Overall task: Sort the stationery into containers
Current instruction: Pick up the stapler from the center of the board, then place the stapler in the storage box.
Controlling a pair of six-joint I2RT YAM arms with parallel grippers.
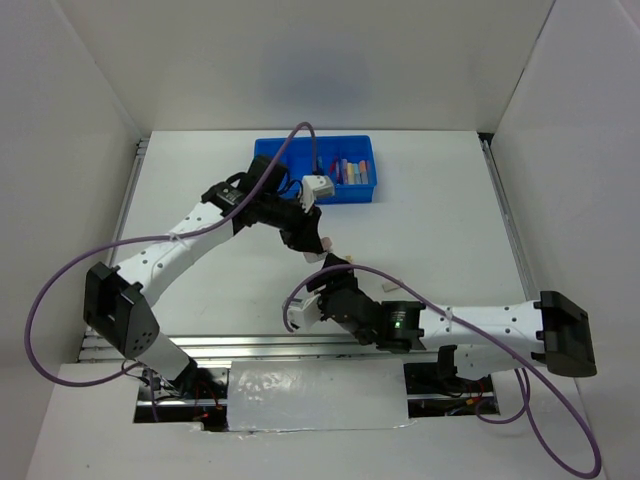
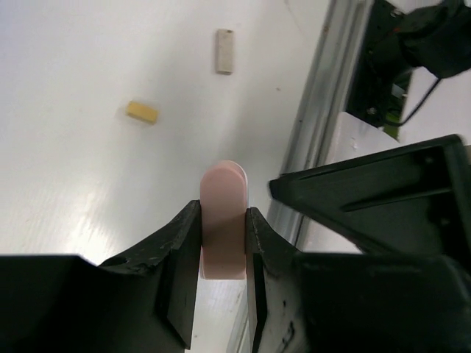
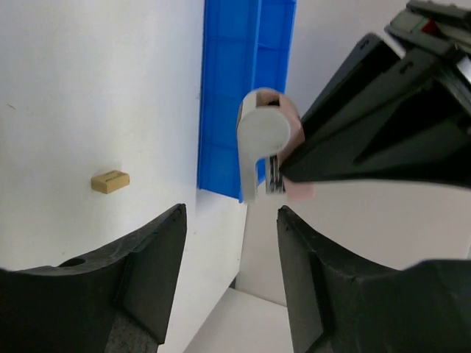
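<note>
Grips pink marker (image 2: 224, 184) in left hand (image 2: 223, 219), right hand (image 3: 229, 213) open, empty; markers (image 1: 350, 170) in tray (image 1: 262, 150), eraser (image 2: 224, 51) and tan piece (image 2: 141, 111) unsorted.

Seen from overhead, the bright blue rectangular plastic tray (image 1: 345, 143) is partly covered by the wrist of the left arm (image 1: 250, 195), and the stubby coloured markers (image 1: 350, 170) inside it are too small to tell one from another. In the left wrist view, the pale pink round-ended piece (image 2: 223, 195) has its lower end buried between the black fingers of the left gripper (image 2: 223, 220), which the bottom edge crops. Whether it is an eraser or a marker cannot be told. From the right wrist it is blurred and half behind that gripper's finger. There the tray runs off the top edge with part of its inside showing, and the right gripper (image 3: 232, 220) is cut off at the bottom.
</note>
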